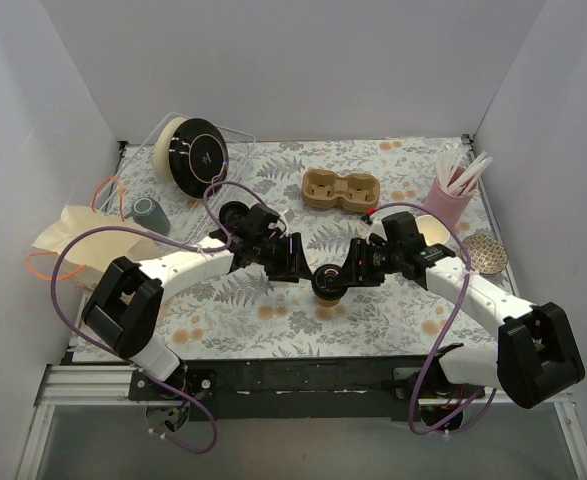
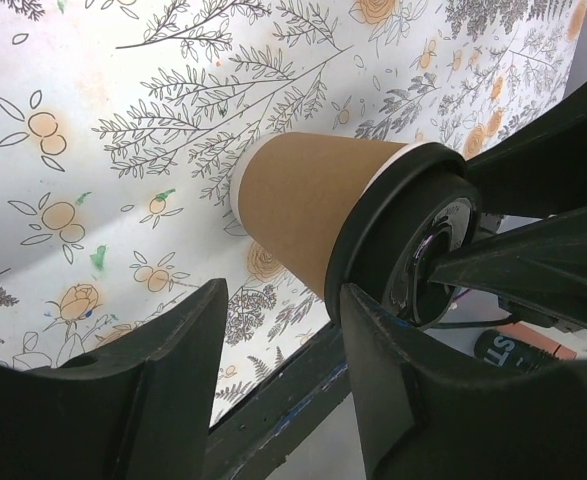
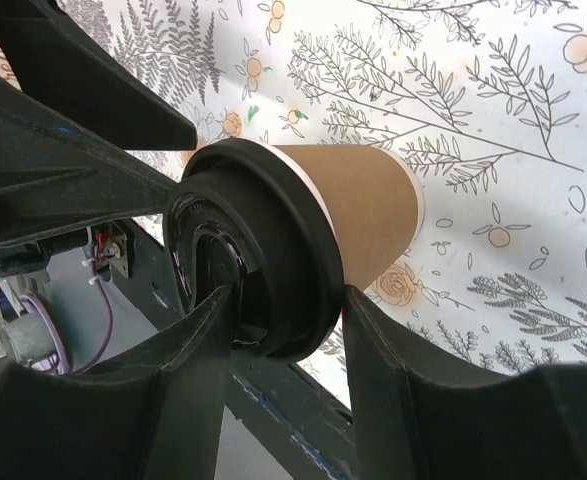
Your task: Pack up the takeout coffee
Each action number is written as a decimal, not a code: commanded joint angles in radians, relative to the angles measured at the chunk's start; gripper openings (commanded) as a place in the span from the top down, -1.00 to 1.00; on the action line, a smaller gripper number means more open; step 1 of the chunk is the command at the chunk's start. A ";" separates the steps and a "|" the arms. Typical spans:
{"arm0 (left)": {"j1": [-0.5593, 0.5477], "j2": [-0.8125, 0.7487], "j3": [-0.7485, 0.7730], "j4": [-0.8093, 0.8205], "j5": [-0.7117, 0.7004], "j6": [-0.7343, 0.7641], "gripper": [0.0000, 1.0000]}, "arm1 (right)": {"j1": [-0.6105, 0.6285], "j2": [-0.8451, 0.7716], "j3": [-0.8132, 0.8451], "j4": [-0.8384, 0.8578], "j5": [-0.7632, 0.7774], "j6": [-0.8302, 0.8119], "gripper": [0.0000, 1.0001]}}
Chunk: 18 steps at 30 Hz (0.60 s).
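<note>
The takeout coffee (image 1: pixel 327 283), a kraft-brown cup with a black lid, stands upright on the floral mat at the table's front middle. My right gripper (image 1: pixel 349 271) is shut on its lid rim: in the right wrist view (image 3: pixel 288 320) one finger sits on the lid's top (image 3: pixel 263 240) and the other presses under the rim beside the brown wall (image 3: pixel 358 195). My left gripper (image 1: pixel 299 262) is open on the cup's left. In the left wrist view (image 2: pixel 283 340) its one finger lies against the lid (image 2: pixel 403 230) and the other stands apart from the cup (image 2: pixel 303 195).
A kraft cup carrier (image 1: pixel 341 190) lies behind the cup. A pink cup of straws (image 1: pixel 448 200) and a round coaster (image 1: pixel 485 252) are at the right. A grey-green mug (image 1: pixel 151 213), a paper bag (image 1: pixel 78 235) and a plate in a rack (image 1: pixel 195 152) are at the left.
</note>
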 commanded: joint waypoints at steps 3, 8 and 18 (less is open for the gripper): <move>-0.011 0.072 -0.104 -0.128 -0.139 0.010 0.07 | 0.015 0.088 -0.105 -0.025 0.076 -0.058 0.09; -0.011 0.019 0.003 -0.180 -0.113 0.000 -0.07 | 0.013 0.133 -0.030 -0.052 0.031 -0.191 0.10; 0.048 -0.014 0.266 -0.369 -0.171 0.065 -0.25 | 0.015 0.250 0.088 -0.186 -0.074 -0.413 0.14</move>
